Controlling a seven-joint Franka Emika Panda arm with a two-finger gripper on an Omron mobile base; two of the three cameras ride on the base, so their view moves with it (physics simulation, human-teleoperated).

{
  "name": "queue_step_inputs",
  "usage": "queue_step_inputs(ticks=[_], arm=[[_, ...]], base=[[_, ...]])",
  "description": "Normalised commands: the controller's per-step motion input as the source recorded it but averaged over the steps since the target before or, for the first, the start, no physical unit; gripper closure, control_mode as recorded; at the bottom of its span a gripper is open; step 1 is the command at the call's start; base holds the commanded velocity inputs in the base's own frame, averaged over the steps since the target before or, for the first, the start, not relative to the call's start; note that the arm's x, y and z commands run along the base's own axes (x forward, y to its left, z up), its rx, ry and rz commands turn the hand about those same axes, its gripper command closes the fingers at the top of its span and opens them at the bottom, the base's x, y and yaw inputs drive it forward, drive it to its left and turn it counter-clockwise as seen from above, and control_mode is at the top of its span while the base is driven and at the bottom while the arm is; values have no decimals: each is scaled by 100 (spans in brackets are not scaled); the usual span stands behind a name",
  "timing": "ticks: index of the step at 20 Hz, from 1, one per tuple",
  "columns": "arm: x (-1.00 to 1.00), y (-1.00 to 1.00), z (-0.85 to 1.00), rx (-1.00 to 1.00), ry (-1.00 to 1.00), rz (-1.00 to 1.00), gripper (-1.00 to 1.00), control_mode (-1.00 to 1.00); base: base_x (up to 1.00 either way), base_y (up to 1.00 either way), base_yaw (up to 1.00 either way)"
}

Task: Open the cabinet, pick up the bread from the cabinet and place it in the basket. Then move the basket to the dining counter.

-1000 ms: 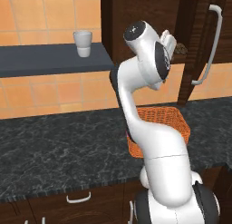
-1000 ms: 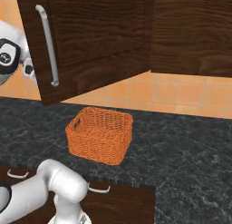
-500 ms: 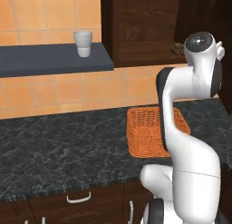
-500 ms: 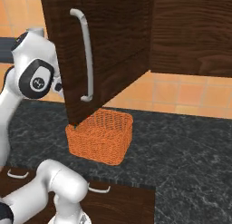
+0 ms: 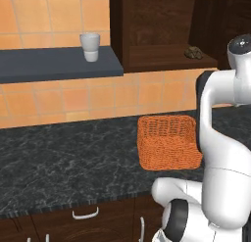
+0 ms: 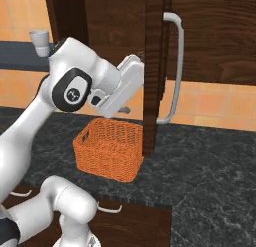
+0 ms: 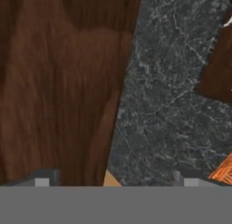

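The cabinet (image 5: pixel 162 35) stands open, its door (image 6: pixel 155 71) swung out edge-on with the silver handle (image 6: pixel 172 71) on its far face. One bread (image 5: pixel 194 52) roll lies on the cabinet's shelf, near the right end, above and behind the basket (image 5: pixel 169 142). The tool (image 7: pixel 113 182) is just beside the inner face of the door, its two tips spread wide with nothing between them, below the shelf and apart from the bread. One orange basket sits on the black marbled counter (image 5: pixel 63 157). One white cup (image 5: pixel 90 46) stands on the grey shelf (image 5: pixel 54 64) at left.
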Motion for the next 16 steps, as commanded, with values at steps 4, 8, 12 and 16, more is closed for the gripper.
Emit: queue_step_inputs(ticks=[4, 8, 12, 16], arm=[[0, 82, -38, 12, -23, 3, -100, -100], [0, 97, -4, 0, -6, 33, -100, -100], [0, 55, 35, -16, 9, 47, -100, -100], [-13, 5, 22, -52, 25, 41, -100, -100]], base=[[0, 0, 0], [0, 0, 0], [0, 0, 0], [0, 0, 0]])
